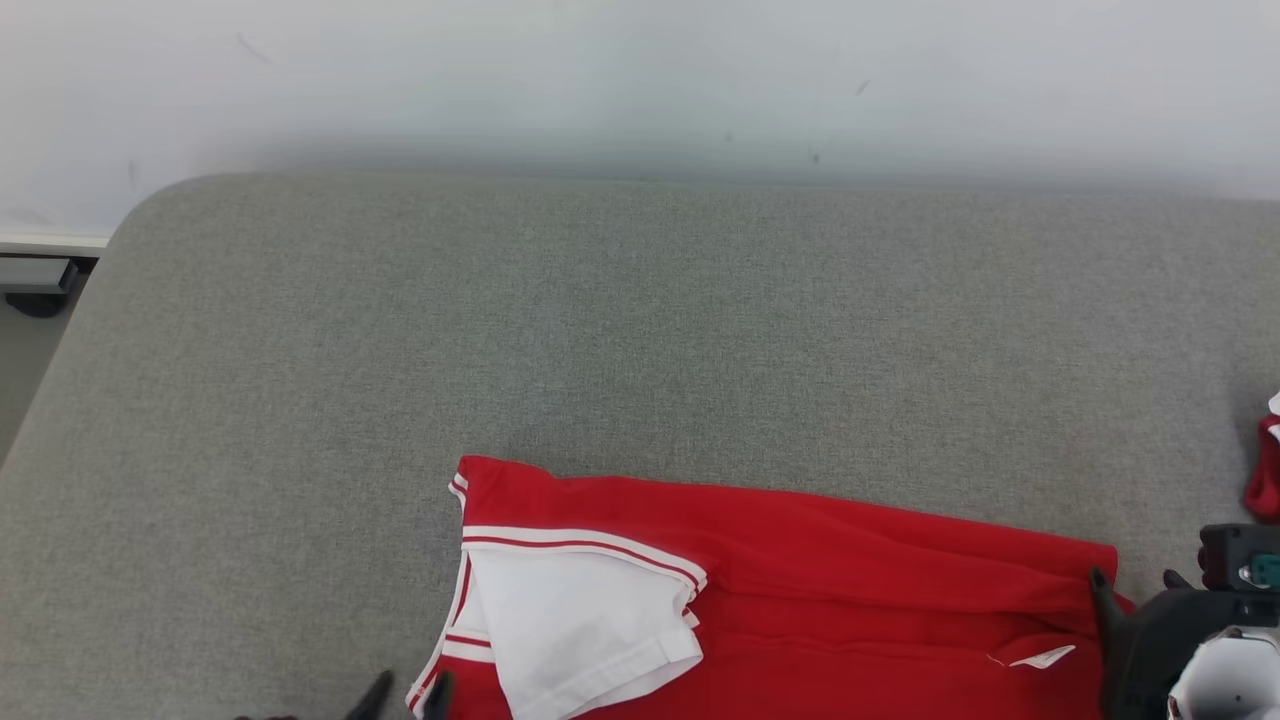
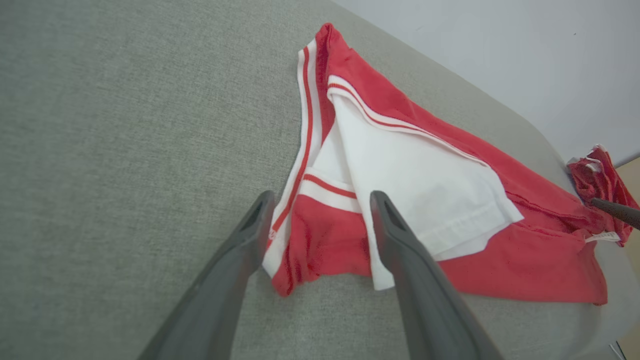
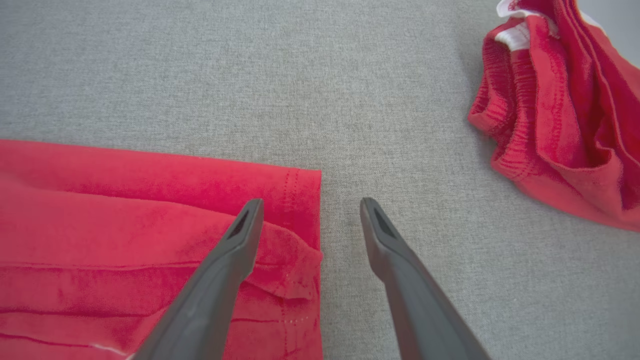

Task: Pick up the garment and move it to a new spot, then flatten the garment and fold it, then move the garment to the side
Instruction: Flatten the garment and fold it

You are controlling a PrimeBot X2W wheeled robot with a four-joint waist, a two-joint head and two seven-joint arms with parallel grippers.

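Garment (image 1: 850, 560) lies folded on worktop (image 1: 600, 300). Left gripper (image 2: 321, 197) and right gripper (image 3: 311, 202) both released, astride its ends. We should pinch all layers evenly before shifting it aside.

The left gripper (image 2: 322, 197) has two long, dark grey fingers (image 2: 220, 290), smooth and matt, narrowing to blunt tips. Each has a raised pad on its inner face just below the tip. The right gripper (image 3: 312, 202) is built the same. Its black base (image 1: 1150, 640) joins a rounded white forearm (image 1: 1225, 680), beside a black block (image 1: 1232, 553) with a teal insert (image 1: 1262, 571).
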